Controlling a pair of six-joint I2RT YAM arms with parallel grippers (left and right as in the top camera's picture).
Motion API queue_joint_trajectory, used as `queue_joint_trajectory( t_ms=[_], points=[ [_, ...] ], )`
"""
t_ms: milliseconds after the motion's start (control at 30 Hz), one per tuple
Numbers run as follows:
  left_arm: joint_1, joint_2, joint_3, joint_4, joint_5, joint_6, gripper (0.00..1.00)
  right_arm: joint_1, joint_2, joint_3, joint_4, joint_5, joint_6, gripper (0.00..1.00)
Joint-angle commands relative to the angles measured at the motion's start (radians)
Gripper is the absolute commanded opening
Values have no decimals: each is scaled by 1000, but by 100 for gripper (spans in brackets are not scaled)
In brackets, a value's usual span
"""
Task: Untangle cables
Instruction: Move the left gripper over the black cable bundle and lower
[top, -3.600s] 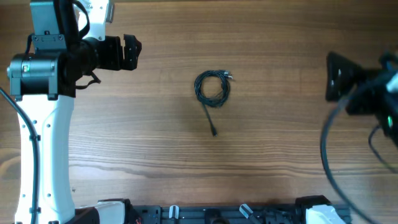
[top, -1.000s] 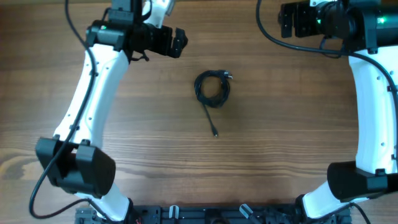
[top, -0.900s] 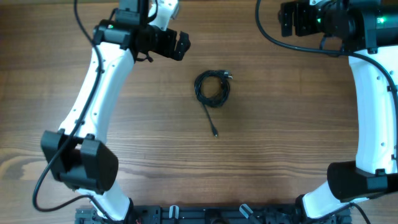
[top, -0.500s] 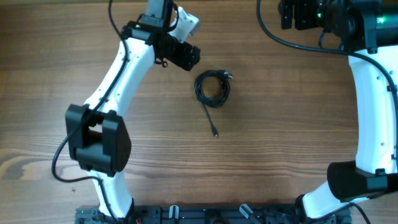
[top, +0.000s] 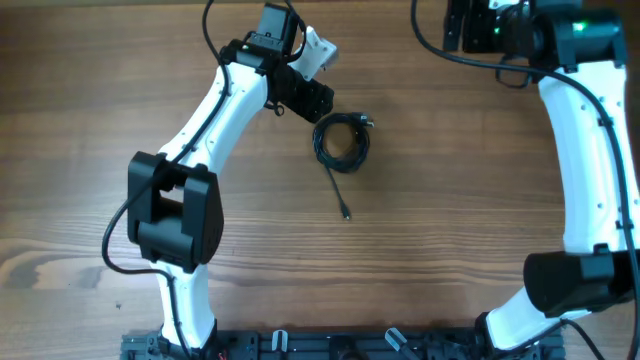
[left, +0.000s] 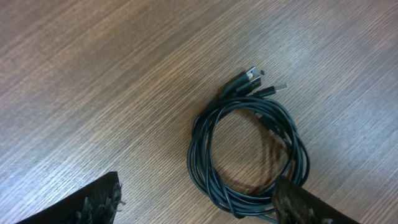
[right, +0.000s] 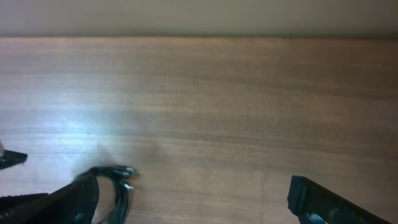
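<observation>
The coiled cables (top: 342, 142) lie near the worktop's (top: 480, 250) middle, one tail trailing toward the arms' base edge, just beside the left gripper (top: 320, 103), its jaws apart and empty, while the right gripper (top: 468, 25), also spread, hangs well apart near the far edge.

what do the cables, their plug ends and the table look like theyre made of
Cables: likely rubber or plastic sheathing, black, slight sheen; the thin strands bend into a loose coil. Plug ends: one looks like bare metal, silvery and glinting. Table: wood or wood-look laminate, brown streaky grain, satin finish; which one is unclear.
</observation>
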Motion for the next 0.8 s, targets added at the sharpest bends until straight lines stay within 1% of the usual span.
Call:
queue_joint_trajectory(
  t_ms=[0, 133, 333, 467, 600, 633, 767],
  points=[
    [-2, 45, 15, 3, 19, 17, 78, -3, 19, -45, 16, 17, 20, 100],
    [-2, 68, 15, 3, 20, 16, 78, -3, 19, -93, 37, 16, 30, 100],
    [-6, 103, 12, 4, 65, 13, 72, -3, 19, -156, 76, 9, 52, 100],
    [-21, 108, -13, 23, 64, 13, 67, -3, 19, -163, 76, -6, 51, 100],
    [-41, 108, -48, 49, 64, 13, 65, -3, 19, -163, 77, -6, 54, 100],
    [-53, 108, -64, 57, 64, 13, 63, -3, 19, -163, 76, -6, 55, 100],
    [-72, 108, -107, 99, 54, 13, 62, -3, 19, -163, 74, -10, 58, 100]
  ],
)
